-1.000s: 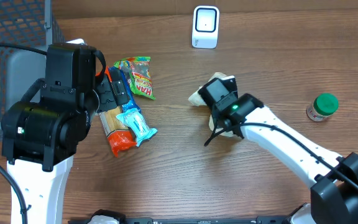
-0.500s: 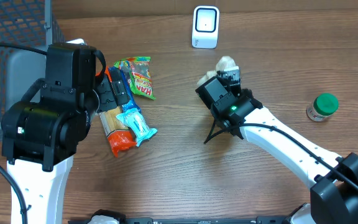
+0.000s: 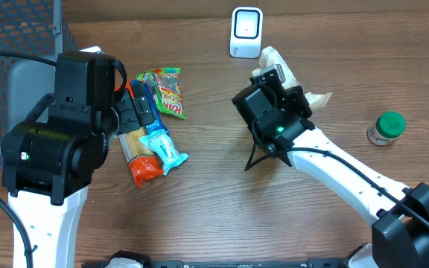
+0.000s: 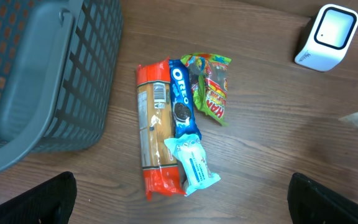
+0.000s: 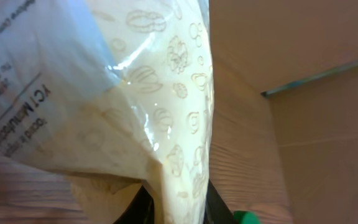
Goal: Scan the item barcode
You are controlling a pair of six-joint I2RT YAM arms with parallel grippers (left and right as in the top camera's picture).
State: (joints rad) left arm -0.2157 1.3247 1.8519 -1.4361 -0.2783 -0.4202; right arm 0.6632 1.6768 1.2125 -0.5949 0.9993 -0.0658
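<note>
Wooden table (image 3: 199, 208), white scanner (image 3: 246, 32) standing at the far edge. Right gripper (image 3: 275, 80): fingers pinching the pale printed bag (image 5: 135, 93), held up off the wood just beside the scanner. I judge it sits there so its label can face the scanner window; I can't make out a barcode. Left gripper (image 4: 180, 202): fingers spread wide, empty, hovering over the snack pile (image 4: 173, 124), probably parked clear of the scanning side.

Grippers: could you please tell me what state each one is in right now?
Left gripper: open, empty.
Right gripper: closed on the bag.
</note>
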